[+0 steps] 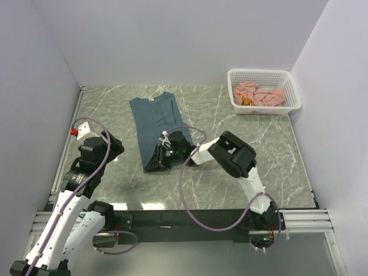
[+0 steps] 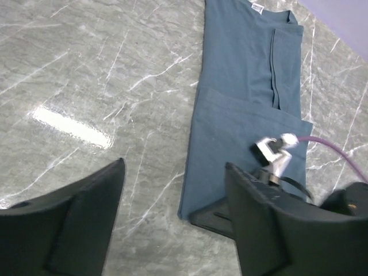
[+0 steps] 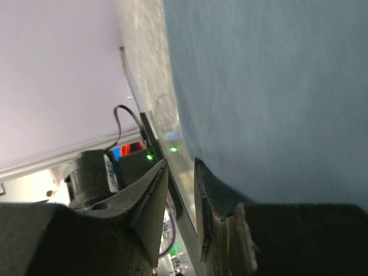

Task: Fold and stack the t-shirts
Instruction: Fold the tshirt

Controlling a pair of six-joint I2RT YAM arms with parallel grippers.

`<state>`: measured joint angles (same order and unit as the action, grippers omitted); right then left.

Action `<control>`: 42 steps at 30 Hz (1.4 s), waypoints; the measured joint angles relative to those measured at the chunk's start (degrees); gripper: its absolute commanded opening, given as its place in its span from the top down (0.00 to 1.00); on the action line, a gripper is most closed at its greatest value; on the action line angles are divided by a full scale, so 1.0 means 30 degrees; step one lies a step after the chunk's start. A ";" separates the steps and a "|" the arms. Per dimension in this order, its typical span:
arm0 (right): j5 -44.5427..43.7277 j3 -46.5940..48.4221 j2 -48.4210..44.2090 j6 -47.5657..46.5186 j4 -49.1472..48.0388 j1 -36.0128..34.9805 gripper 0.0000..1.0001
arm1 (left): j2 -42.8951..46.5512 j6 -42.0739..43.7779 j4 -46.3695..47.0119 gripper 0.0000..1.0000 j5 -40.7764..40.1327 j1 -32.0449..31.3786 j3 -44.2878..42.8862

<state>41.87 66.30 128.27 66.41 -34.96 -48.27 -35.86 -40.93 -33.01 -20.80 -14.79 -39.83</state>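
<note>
The dark slate-blue t-shirt (image 1: pixel 154 121) lies flat on the marble table, folded lengthwise into a long strip, collar toward the back. It also shows in the left wrist view (image 2: pixel 241 86) and the right wrist view (image 3: pixel 264 86). My right gripper (image 1: pixel 160 158) lies low at the shirt's near hem, jaws a narrow gap apart with no cloth between them (image 3: pixel 181 164); one finger (image 3: pixel 213 190) lies against the cloth. My left gripper (image 1: pixel 113 146) is wide open and empty (image 2: pixel 174 165), left of the shirt's near corner. Salmon-pink shirts (image 1: pixel 259 95) lie crumpled in the basket.
The white lattice basket (image 1: pixel 290 86) stands at the back right corner. A small red connector (image 1: pixel 73 131) sits on the left arm's wrist. Walls close in on three sides. A purple cable (image 1: pixel 184 190) loops from the right arm over the front of the table.
</note>
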 measured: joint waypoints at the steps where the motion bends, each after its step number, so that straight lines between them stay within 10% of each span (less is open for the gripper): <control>1: -0.0109 -0.0248 -0.0423 -0.0277 0.0423 0.0058 0.67 | -0.0007 0.0015 0.0036 0.19 0.0036 0.0015 0.0029; 16: -0.7395 -0.3133 -1.2087 -0.9952 1.3049 0.4962 0.49 | -0.2149 -0.1209 -0.0095 0.08 0.2528 0.0036 0.0750; 42: -1.1774 -0.1457 -0.8641 -1.2874 1.8673 0.4969 0.56 | -0.9362 -0.3228 0.1042 0.14 0.4459 -0.2958 0.1778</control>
<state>6.55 61.93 102.35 27.79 21.06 -33.36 -63.94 -50.61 -29.89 -7.42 -23.66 -34.50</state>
